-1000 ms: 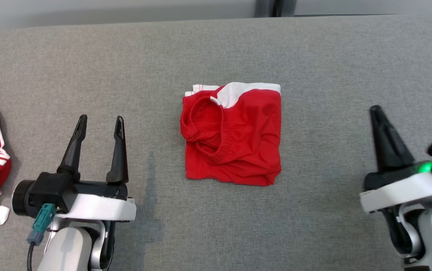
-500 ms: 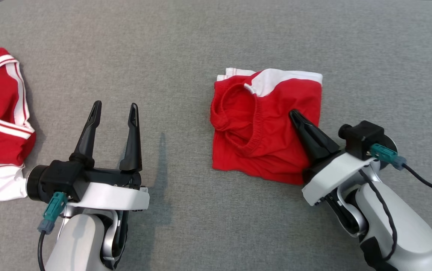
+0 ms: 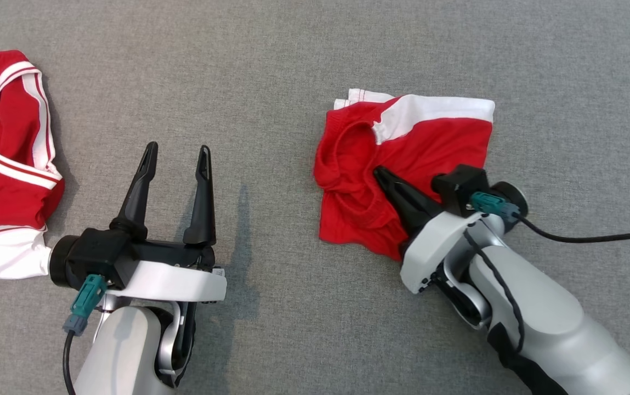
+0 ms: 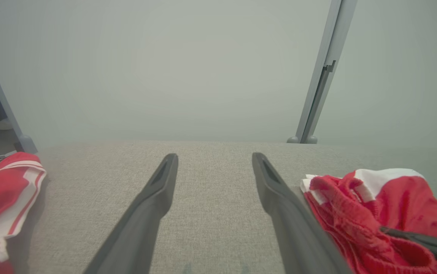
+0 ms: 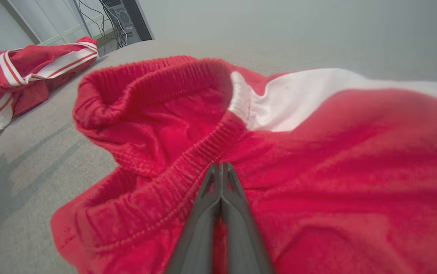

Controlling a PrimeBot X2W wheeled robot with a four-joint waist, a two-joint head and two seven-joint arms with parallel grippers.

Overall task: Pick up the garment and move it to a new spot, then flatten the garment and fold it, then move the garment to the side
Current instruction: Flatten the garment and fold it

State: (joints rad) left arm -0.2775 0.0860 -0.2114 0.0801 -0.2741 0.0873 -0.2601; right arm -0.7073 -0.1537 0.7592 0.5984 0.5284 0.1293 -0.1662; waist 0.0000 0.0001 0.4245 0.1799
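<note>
R arm covers near-right corner of garment (image 3: 441,142); can't tell if any cloth is nipped. R hand (image 3: 380,173): fingers pressed together, tip on red cloth by the elastic waistband (image 3: 372,192). Garment folded, near-square, mid counter (image 3: 271,66), white band along far edge, waistband opening twd robot's left. L hand (image 3: 177,149) spread wide, empty, well apart. 2nd red-white garment (image 3: 7,164) far left, cut off by frame edge.

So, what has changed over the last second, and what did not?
The right gripper, shut all along, swung in from the right onto the folded red garment; its tips now lie at the waistband, nothing gripped. The left gripper stays open, idle; the striped garment lies untouched.
</note>
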